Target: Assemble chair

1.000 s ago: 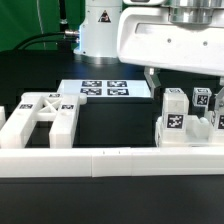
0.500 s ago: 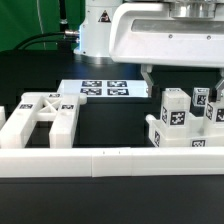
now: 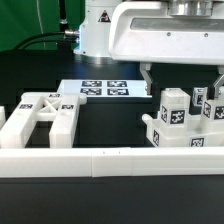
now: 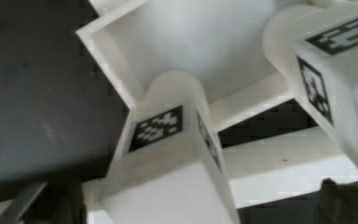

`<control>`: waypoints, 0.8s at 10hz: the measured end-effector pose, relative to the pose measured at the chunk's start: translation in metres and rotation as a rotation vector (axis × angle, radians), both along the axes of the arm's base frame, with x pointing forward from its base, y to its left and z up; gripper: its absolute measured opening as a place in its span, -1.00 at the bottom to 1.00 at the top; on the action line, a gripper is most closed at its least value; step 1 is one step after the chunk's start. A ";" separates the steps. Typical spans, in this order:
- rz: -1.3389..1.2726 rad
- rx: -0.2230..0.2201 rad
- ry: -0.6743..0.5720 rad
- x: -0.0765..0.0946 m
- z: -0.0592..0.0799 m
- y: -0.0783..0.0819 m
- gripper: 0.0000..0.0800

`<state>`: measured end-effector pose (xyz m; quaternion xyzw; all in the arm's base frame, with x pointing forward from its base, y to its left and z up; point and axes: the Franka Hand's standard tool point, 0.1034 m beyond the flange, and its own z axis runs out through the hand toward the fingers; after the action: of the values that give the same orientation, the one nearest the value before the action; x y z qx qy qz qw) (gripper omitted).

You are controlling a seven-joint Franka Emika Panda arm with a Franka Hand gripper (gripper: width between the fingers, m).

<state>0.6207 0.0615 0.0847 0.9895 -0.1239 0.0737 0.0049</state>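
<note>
Toward the exterior view's right end of the black table (image 3: 110, 128), we see a tight cluster of glossy white chair parts (image 3: 185, 128). It sits just behind the long low white rail (image 3: 100, 160), which runs along the table edge nearest the exterior camera. Square legs (image 3: 174, 108) stand upright in the cluster, each showing a black-and-white tag. From the wrist view we make out one tagged leg (image 4: 167, 135) close below the camera, a second leg (image 4: 336, 50) beside it, and a flat panel (image 4: 176, 40) past them. We can tell that the legs touch the panel.

Above this cluster the jaws hang wide open and grip nothing. Their dark fingers (image 3: 147, 74) reach down on either side of one tagged leg, apart from the parts.

At the exterior view's left end, well apart from the cluster, the cross-braced frame (image 3: 40, 115) lies against the rail. Near the table's far edge, between the two groups, the marker board (image 3: 72, 90) lies flat.
</note>
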 end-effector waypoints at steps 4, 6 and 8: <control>0.169 -0.030 -0.017 -0.009 0.010 -0.009 0.62; 0.142 -0.027 -0.015 -0.009 0.009 -0.010 0.62; 0.183 -0.036 -0.013 -0.010 0.009 -0.011 0.62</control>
<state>0.6107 0.0510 0.0933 0.9960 -0.0316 0.0823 0.0153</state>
